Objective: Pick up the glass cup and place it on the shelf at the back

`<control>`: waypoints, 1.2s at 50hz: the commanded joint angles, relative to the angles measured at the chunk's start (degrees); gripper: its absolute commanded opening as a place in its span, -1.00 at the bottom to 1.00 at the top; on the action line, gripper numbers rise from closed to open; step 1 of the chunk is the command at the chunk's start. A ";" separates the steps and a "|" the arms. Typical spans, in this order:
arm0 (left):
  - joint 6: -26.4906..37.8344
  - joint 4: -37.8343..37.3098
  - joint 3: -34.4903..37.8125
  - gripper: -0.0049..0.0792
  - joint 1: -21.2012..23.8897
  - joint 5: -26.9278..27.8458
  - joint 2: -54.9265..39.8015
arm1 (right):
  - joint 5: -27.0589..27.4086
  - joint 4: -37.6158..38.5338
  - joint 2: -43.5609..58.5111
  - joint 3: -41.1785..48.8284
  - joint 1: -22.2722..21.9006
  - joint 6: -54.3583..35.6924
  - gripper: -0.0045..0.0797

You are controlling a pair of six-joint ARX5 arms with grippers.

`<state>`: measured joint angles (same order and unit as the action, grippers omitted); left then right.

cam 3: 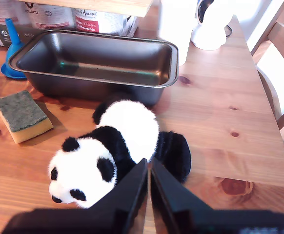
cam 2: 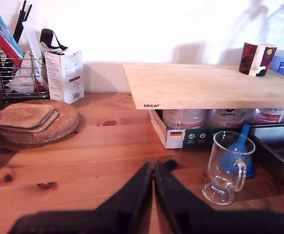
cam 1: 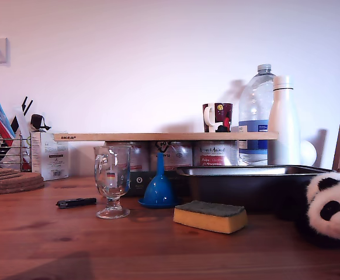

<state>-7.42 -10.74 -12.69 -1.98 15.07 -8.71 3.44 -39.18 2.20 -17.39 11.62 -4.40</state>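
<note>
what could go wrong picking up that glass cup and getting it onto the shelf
The glass cup stands on a narrow foot, and the blue funnel is close behind it, so a sideways nudge from my first hand could tip one or both. The shelf only rests on tins; a hard set-down might shift it. The patterned mug already takes up part of the plank.
</note>
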 commanded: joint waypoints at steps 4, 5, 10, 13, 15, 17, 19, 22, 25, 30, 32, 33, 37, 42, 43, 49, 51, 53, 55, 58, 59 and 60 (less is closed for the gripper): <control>-0.13 -19.19 1.09 -0.93 0.11 0.28 0.17 | -0.02 0.31 0.15 -0.11 -0.07 -0.13 -0.92; -0.13 -19.19 1.09 -0.93 0.11 0.28 0.17 | -0.02 0.31 0.15 -0.11 -0.07 -0.13 -0.92; -0.11 -19.02 1.09 -0.93 0.11 0.28 0.17 | -0.02 0.31 0.15 -0.11 -0.07 -0.13 -0.92; -0.13 -18.58 1.09 -0.93 0.11 0.28 0.17 | -0.02 0.31 0.15 -0.11 -0.07 -0.13 -0.92; -0.13 -18.12 1.09 -0.93 0.11 0.28 0.17 | -0.02 0.31 0.15 -0.11 -0.07 -0.13 -0.92; -0.13 -17.62 1.09 -0.93 0.11 0.31 0.17 | -0.02 0.31 0.15 -0.11 -0.07 -0.13 -0.92; -0.11 -17.18 1.09 -0.93 0.11 0.28 0.17 | -0.02 0.31 0.15 -0.11 -0.07 -0.13 -0.92; -0.11 -16.20 1.09 -0.93 0.11 0.28 0.17 | -0.02 0.31 0.15 -0.11 -0.07 -0.13 -0.92; -0.15 -14.67 1.09 -0.93 0.11 0.33 0.17 | -0.04 0.31 0.15 -0.11 -0.07 -0.13 -0.92; -0.17 -11.69 1.09 -0.93 0.11 1.18 0.17 | -0.04 0.37 0.15 -0.11 -0.07 -0.13 -0.92; -0.15 -10.78 1.09 -0.93 0.11 1.18 0.17 | -0.07 0.44 0.15 -0.11 -0.07 -0.11 -0.92; -0.15 -10.23 1.09 -0.93 0.11 1.18 0.17 | -0.07 0.50 0.15 -0.11 -0.07 -0.11 -0.92; -0.17 -8.68 1.09 -0.93 0.11 1.29 0.17 | -0.09 1.60 0.15 -0.11 -0.07 0.13 -0.92; -0.70 -7.54 1.09 -0.93 0.11 1.73 0.17 | -1.57 5.81 0.15 -0.11 -0.04 6.14 -0.92; -0.70 -7.50 1.09 -0.93 0.11 1.81 0.17 | -1.57 6.93 0.15 -0.11 -0.04 7.21 -0.92; -4.33 -7.54 1.09 -0.93 0.13 3.15 0.17 | -6.14 13.70 0.15 -0.11 0.00 9.35 -0.92; -4.59 -7.34 1.09 -0.93 0.11 3.98 0.17 | -7.80 15.85 0.15 -0.11 0.00 11.34 -0.92; -4.59 -7.02 1.09 -0.93 0.13 4.66 0.13 | -9.05 17.53 0.15 -0.11 0.00 12.79 -0.92; -4.59 -6.71 1.09 -0.93 0.17 6.62 0.13 | -9.55 19.06 0.15 -0.11 0.00 14.14 -0.92; -4.59 -6.58 1.09 -0.93 0.48 8.61 0.13 | -11.15 20.13 0.15 -0.11 0.00 15.61 -0.92; -4.59 -6.56 1.09 -0.93 0.63 9.03 0.13 | -11.54 20.22 0.15 -0.11 0.00 15.58 -0.92; -4.59 -6.47 1.09 -0.93 0.87 9.42 0.13 | -11.82 20.17 0.15 -0.11 0.00 15.58 -0.92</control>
<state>-11.86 -17.91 -12.29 -1.72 23.59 -8.67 -7.60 -19.55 2.20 -17.39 11.66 10.68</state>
